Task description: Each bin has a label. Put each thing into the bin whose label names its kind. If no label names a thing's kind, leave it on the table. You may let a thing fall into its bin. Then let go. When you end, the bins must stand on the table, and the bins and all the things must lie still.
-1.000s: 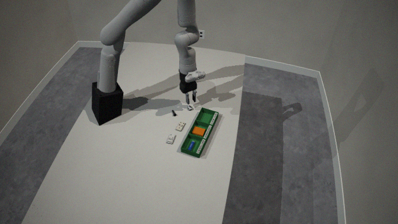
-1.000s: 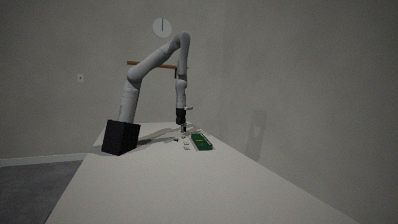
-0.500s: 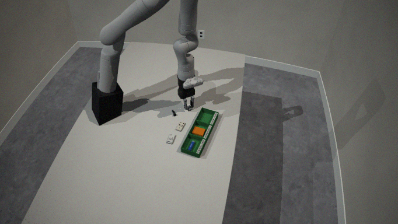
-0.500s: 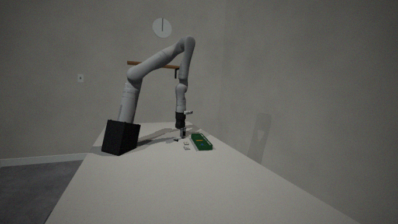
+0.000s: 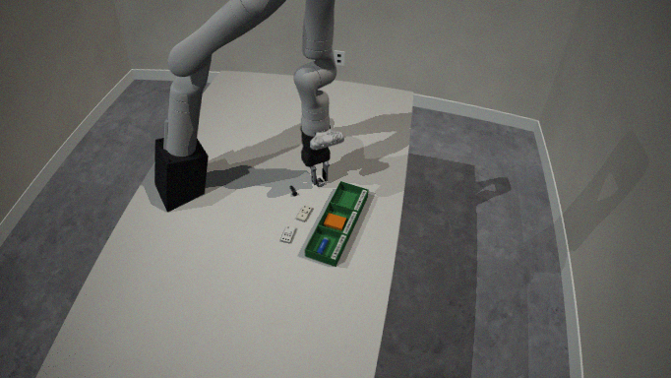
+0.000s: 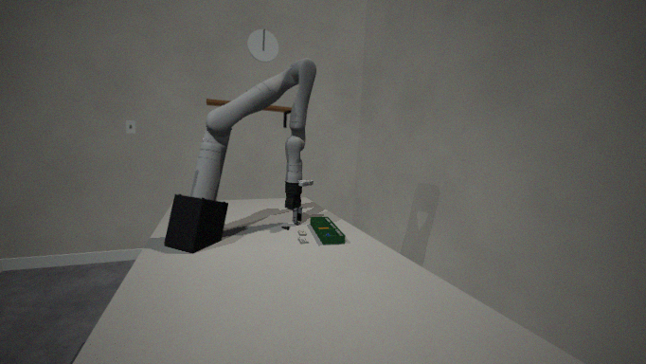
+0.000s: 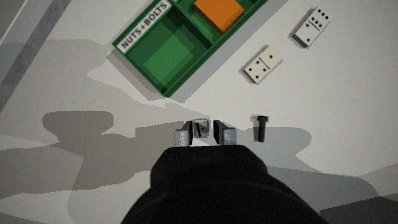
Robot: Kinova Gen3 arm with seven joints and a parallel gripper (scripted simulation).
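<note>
On the pale table [image 5: 236, 295] [image 6: 284, 303] [image 7: 335, 115], an orange block [image 5: 335, 221] [image 7: 219, 14] and a blue piece [image 5: 322, 245] [image 6: 328, 235] sit binned; outside, dominoes, a bolt [image 5: 293, 191] [image 6: 286, 227] [image 7: 260, 128] and a small piece [image 5: 321, 182] [image 7: 201, 128] between parted jaws remain.

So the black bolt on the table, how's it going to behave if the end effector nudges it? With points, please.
The black bolt [image 5: 293, 190] [image 6: 285, 227] [image 7: 261, 129] would probably roll in an arc, its head being wider than its shank. Likely stiff, given the straight, solid-looking shank. Already on its side, so tipping seems unlikely.

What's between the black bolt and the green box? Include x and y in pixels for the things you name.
In the wrist view, bare table lies between the black bolt [image 5: 293, 190] [image 7: 260, 128] and the green box's NUTS+BOLTS bin [image 5: 348, 198] [image 7: 215, 45].
</note>
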